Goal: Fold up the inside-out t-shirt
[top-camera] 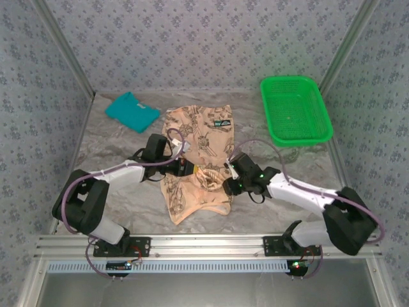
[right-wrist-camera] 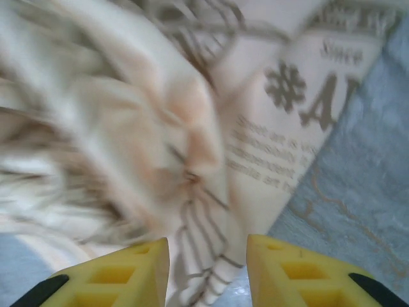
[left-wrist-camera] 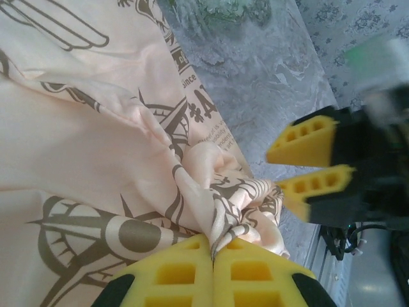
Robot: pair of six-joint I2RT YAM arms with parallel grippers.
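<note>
Grey tabletop (top-camera: 307, 167) lies open beside the t-shirt (top-camera: 199, 134).

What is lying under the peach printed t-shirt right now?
Grey marbled tabletop shows around the edges of the t-shirt, so the cloth lies on that. Whatever else might sit beneath the cloth is covered and cannot be seen.

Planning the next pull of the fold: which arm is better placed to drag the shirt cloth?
Left, I'd judge. The left tool is shut on a bunched fold of the t-shirt, while the right tool stands open at its edge, gripping nothing.
</note>
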